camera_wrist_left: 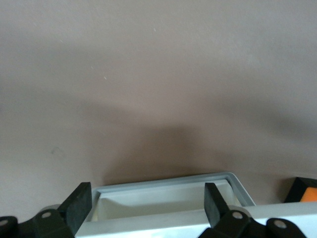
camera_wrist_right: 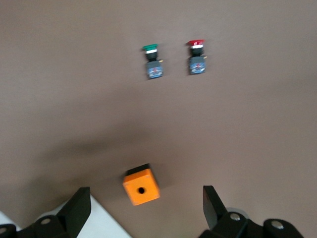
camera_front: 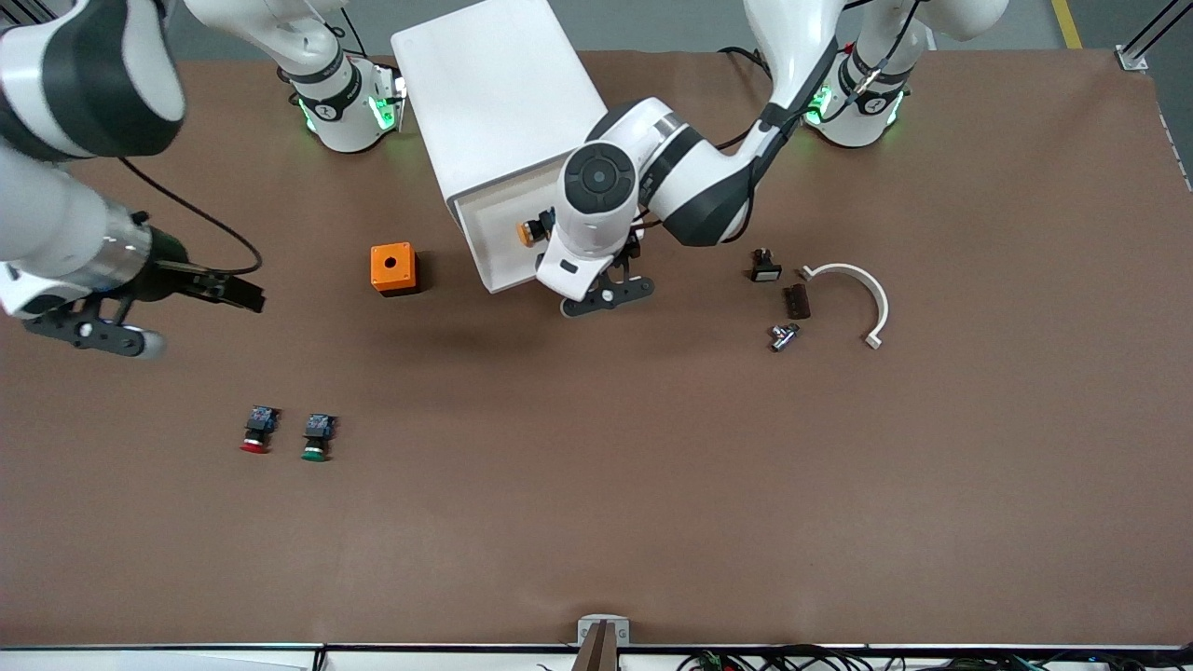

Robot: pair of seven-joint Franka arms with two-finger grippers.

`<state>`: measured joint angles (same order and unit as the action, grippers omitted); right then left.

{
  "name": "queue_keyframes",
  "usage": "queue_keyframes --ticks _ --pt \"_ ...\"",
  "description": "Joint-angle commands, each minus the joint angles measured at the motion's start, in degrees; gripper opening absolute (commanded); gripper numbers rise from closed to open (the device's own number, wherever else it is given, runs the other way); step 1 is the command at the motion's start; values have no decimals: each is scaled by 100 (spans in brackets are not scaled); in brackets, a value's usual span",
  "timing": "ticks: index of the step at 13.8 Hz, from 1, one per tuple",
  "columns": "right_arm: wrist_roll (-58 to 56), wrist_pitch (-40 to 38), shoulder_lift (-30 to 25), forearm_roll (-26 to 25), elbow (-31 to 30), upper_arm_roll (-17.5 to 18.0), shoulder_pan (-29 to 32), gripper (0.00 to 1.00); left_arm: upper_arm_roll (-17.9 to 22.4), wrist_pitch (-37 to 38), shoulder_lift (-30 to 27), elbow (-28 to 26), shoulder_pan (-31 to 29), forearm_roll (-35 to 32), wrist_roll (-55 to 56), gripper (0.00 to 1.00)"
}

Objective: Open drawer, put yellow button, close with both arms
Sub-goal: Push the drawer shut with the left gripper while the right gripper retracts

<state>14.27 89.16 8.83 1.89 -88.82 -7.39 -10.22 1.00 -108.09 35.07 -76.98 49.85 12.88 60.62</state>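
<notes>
- Buttons first: low in the front view's lower left lie two spare ones side by side, a red-capped button [camera_front: 254, 431] and a green-capped button [camera_front: 316, 437]; the yellow button [camera_front: 533, 230] makes three.
- Higher, at the frame's left edge, the right gripper [camera_front: 149, 317] hangs above bare table at the right arm's end, fingers spread wide and holding nothing; that arm is moving.
- One orange box [camera_front: 393, 268] sits beside the cabinet [camera_front: 499, 93].
- Right of centre lie four small parts: a black switch [camera_front: 765, 267], a dark block [camera_front: 796, 301], a metal fitting [camera_front: 783, 336] and a white curved clip [camera_front: 859, 298].
- The left gripper [camera_wrist_left: 146, 203] hovers over the drawer's [camera_front: 494, 244] front edge, fingers wide apart and empty.
- The yellow button already lies inside the open drawer, near the frame's centre, partly hidden by the left wrist.
- Risk, as I judge it: a push from one side could skew the drawer and jam it; a hard shove could slide the light cabinet or knock the button about.
- Cabinets: one. Arms: two.
</notes>
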Motion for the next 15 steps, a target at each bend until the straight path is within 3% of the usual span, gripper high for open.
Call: queue_keyframes --ticks 1,9,15 --pt "-826 -135 -22 -224 145 124 405 100 -30 -124 8 -45 288 57 309 100" --pt "-1778 -329 22 -295 286 133 1013 100 -557 7 -9 -186 429 57 1311 100" --pt "-1778 -329 31 -304 338 133 1013 100 -804 16 -44 -274 395 57 1611 100"
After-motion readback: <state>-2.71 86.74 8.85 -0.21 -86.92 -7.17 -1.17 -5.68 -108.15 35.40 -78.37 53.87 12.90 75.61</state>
